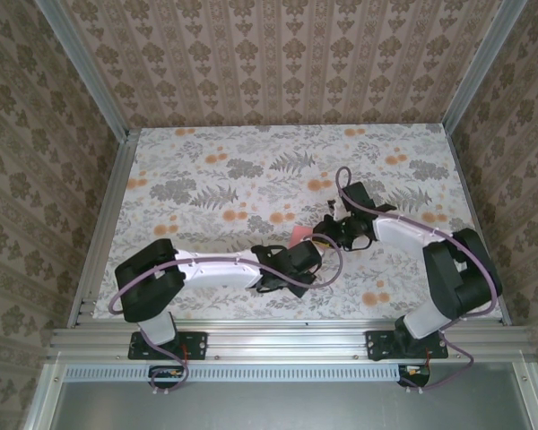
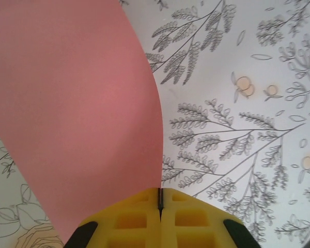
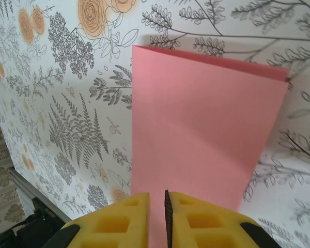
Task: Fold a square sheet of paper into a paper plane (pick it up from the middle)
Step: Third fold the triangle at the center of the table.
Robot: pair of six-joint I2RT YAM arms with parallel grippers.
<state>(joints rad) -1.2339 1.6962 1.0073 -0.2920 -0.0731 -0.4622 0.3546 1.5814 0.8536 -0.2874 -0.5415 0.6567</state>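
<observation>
The square sheet of paper [image 1: 299, 236] is salmon pink and lies between the two arms near the table's middle. In the right wrist view the paper [image 3: 201, 129] looks folded into a rectangle, with its two layers open along its far edge. In the left wrist view the paper [image 2: 72, 113] curves upward, and its right edge runs straight into the closed slit of my left gripper [image 2: 160, 194]. My left gripper [image 1: 296, 255] is shut on the sheet. My right gripper [image 3: 157, 199] stands over the sheet's near edge with a narrow gap between its jaws, pink showing through. The right gripper [image 1: 330, 229] is over the paper.
The table [image 1: 206, 179] carries a floral cloth with grey ferns and orange flowers. Aluminium rails [image 1: 103, 224] border it, and patterned walls close it in on three sides. Both arms' cables loop near the grippers.
</observation>
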